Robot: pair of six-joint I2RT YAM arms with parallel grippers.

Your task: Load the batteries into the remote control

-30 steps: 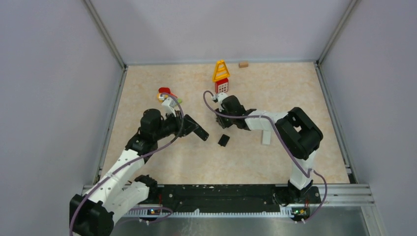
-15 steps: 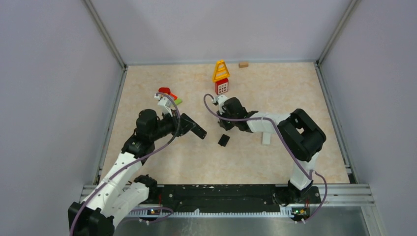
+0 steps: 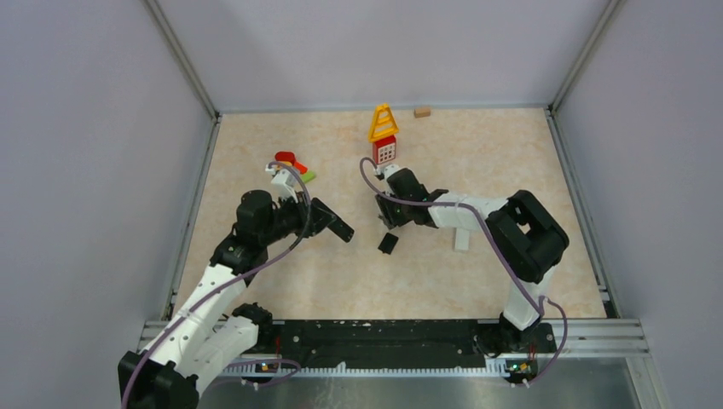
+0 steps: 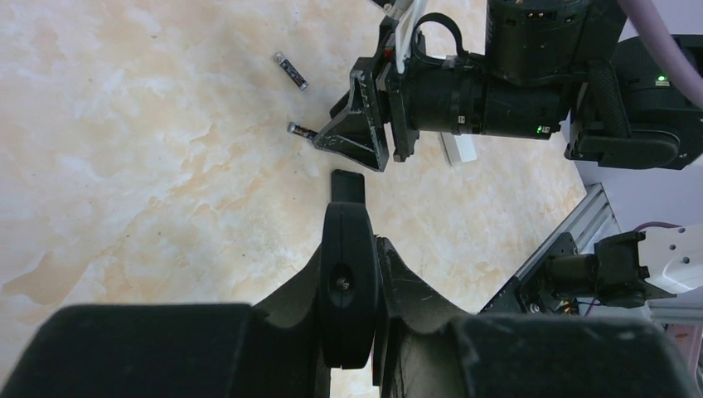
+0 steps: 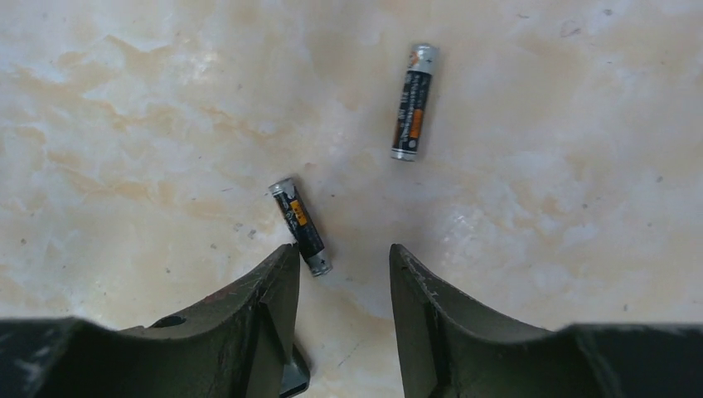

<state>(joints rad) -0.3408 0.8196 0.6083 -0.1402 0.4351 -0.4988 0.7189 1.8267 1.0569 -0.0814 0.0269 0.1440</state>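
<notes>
Currently the right claw [image 5: 344,253] is seen released, its two dark fingers spread with nothing held between them, lowered close over the mottled beige table [image 5: 124,124]. Just ahead of it, a slim black battery [image 5: 300,225] with an orange label and silvery ends is laid on the table, off to one side. Its near end is found just beside the tip of the finger at the left of the wrist view, just in the gap. Its long axis is tilted a little from the claw's line of reach, so it would be crossed by the closing fingers once a small sideways shift is made. A second battery [image 5: 413,101] of the same kind is laid farther ahead, apart from the first. The printing on both labels is too small to be read. The left claw [image 3: 314,215] is clenched on a flat black remote control [image 3: 334,227], held well apart from both batteries; the right arm is judged the nearer.
</notes>
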